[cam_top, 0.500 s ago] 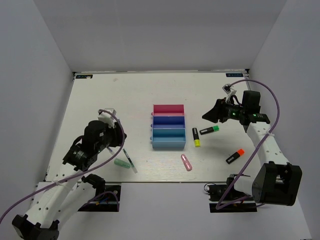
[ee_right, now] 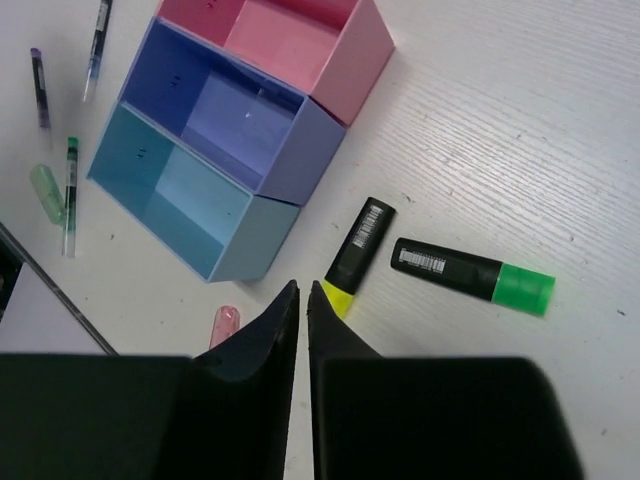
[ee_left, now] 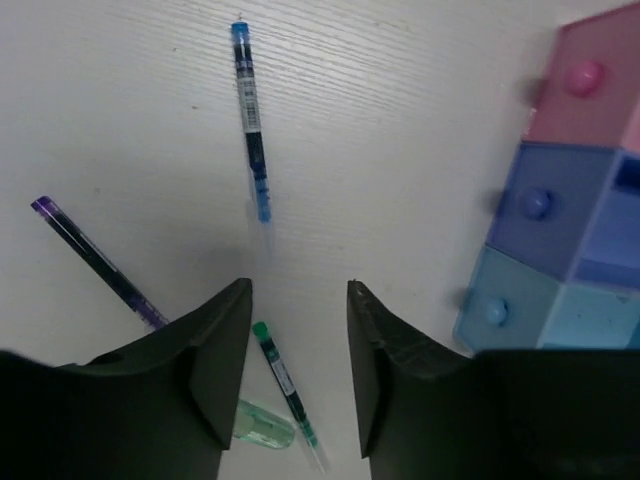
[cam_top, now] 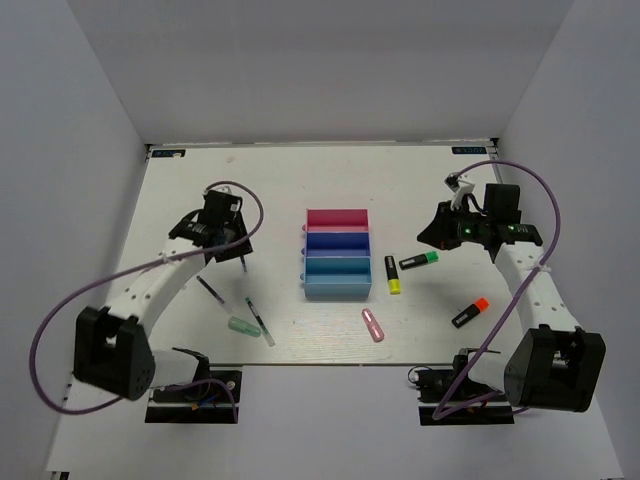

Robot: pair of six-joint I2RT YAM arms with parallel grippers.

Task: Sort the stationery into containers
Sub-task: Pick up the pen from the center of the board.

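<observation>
Highlighter with yellow cap (ee_right: 358, 244) lies just past the right pincer (ee_right: 303, 291)

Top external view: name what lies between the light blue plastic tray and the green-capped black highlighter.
A black highlighter with a yellow cap lies there, touching neither; the top external and right wrist views both show it.

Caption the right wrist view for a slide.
Jaws nearly shut and empty above the table, three empty trays ahead, yellow-capped highlighter and green-capped highlighter lying unsorted beside them.
</observation>
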